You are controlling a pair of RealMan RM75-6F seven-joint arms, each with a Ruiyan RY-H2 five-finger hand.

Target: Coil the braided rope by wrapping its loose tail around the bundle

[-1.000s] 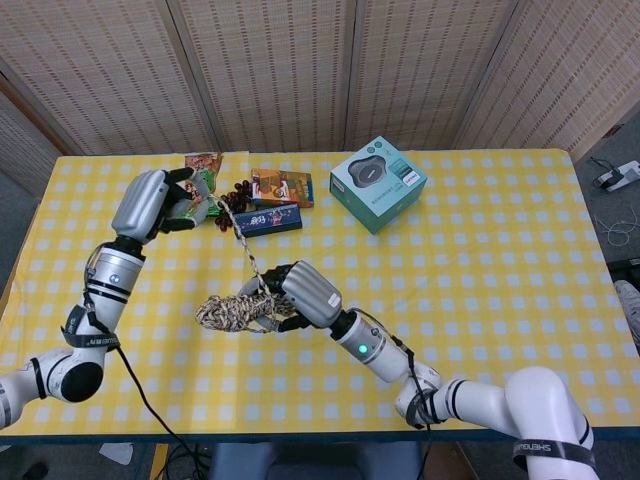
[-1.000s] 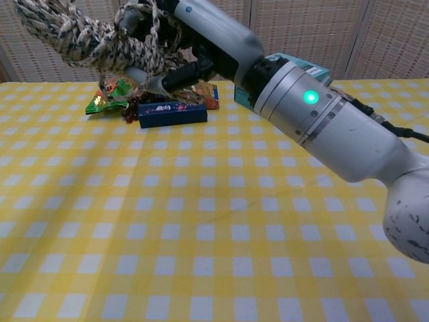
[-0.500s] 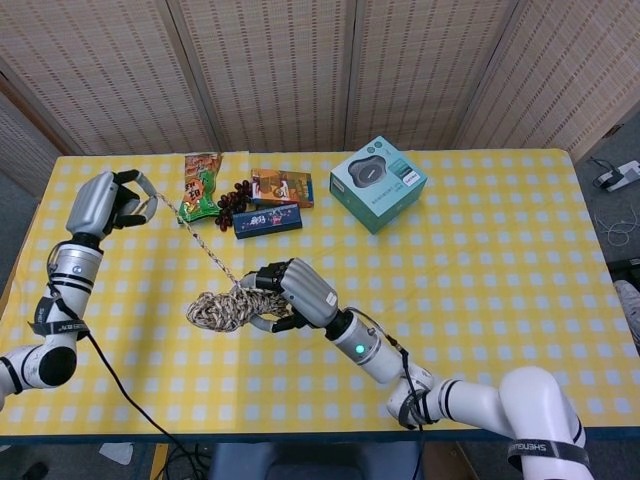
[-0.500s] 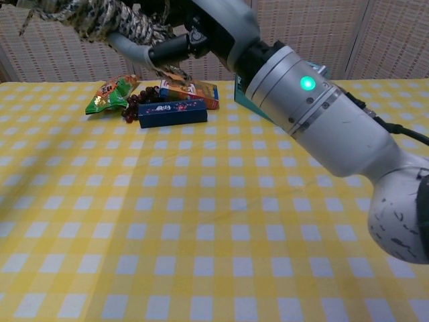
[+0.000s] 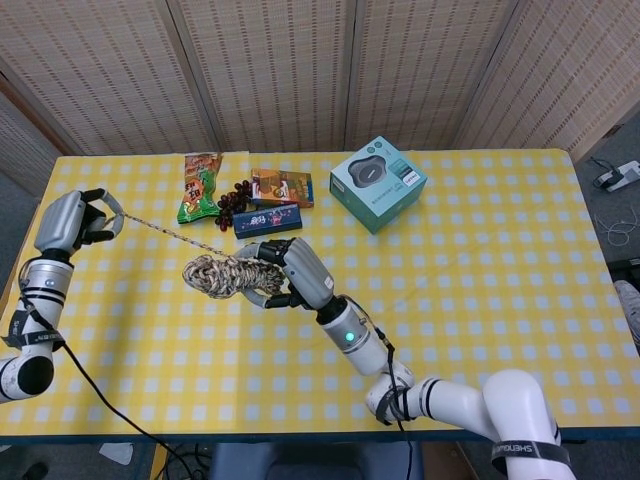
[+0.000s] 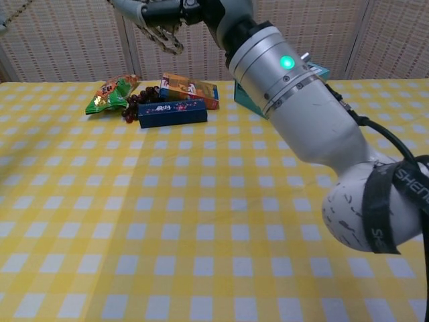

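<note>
The braided rope bundle (image 5: pixel 222 275) hangs above the table in the head view, gripped by my right hand (image 5: pixel 285 275) from its right end. Its loose tail (image 5: pixel 165 232) runs taut up and left from the bundle to my left hand (image 5: pixel 72 220), which pinches the tail's end near the table's left edge. In the chest view only the fingers (image 6: pixel 157 12) of my right hand and a scrap of rope (image 6: pixel 169 41) show at the top edge; the bundle is mostly out of frame there.
At the back of the yellow checked table (image 5: pixel 480 260) lie a green snack bag (image 5: pixel 200 185), dark grapes (image 5: pixel 232 197), a blue box (image 5: pixel 267 221), an orange box (image 5: pixel 281 187) and a teal box (image 5: pixel 378 184). My right forearm (image 6: pixel 295 114) fills the chest view's right side.
My left hand has swung further left and lower, pulling the tail out nearly level. My right hand has lifted the bundle higher and slightly back.
</note>
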